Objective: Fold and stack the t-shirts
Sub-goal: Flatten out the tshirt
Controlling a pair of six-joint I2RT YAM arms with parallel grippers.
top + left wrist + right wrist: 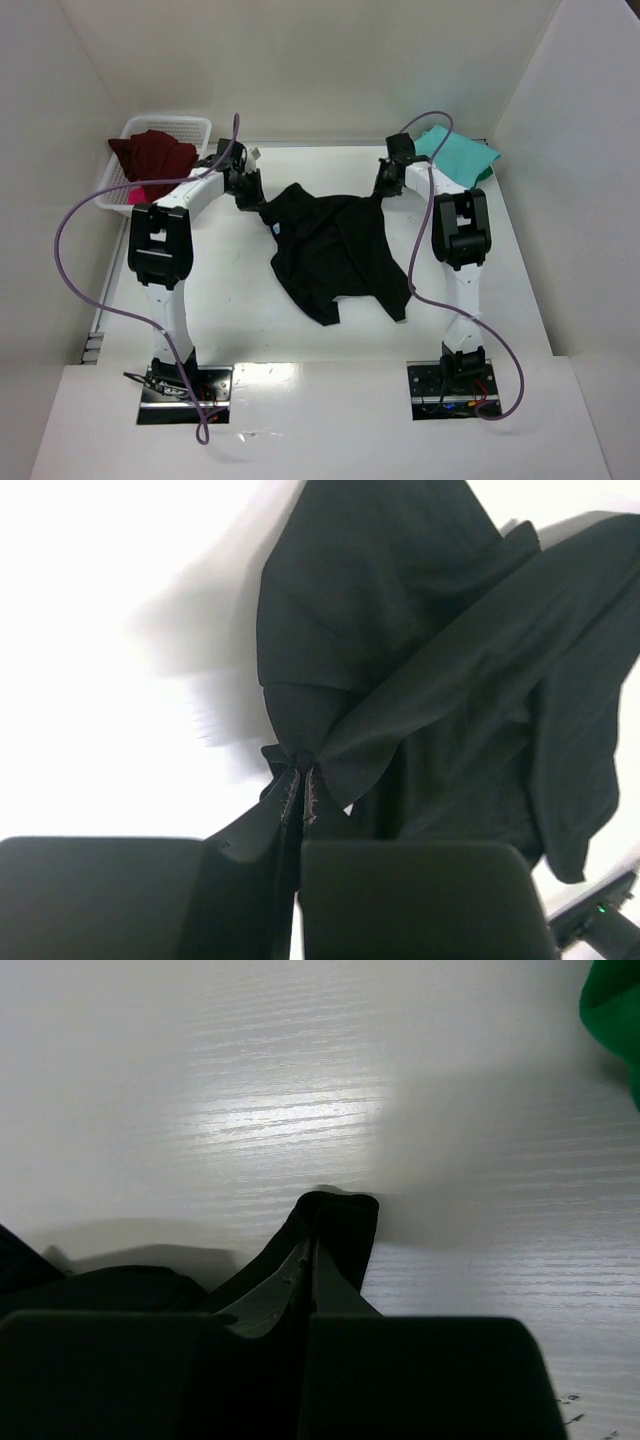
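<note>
**Q:** Left pincer?
**A:** My left gripper (pixel 301 785) is clenched on a bunched edge of the black shirt (pixel 335 255), at the shirt's 10 o'clock in the top view. The cloth fans out from my fingertips, away from the wrist camera.

**Q:** Right pincer?
**A:** My right gripper (pixel 311 1250) is clamped on another edge of it, at the shirt's 1 o'clock. A small fold sticks out past the tips, over the table (pixel 250 1110).

**Q:** Where does the shirt lie?
**A:** Mid-table, crumpled, strung between both grips. The rest spreads toward 6 o'clock.

**Q:** Other shirts?
**A:** Maroon shirt (pixel 152 160) in the basket (pixel 185 125) at the table's 10 o'clock. Teal shirt (pixel 462 152) on the table at 1 o'clock, near my right gripper.
</note>
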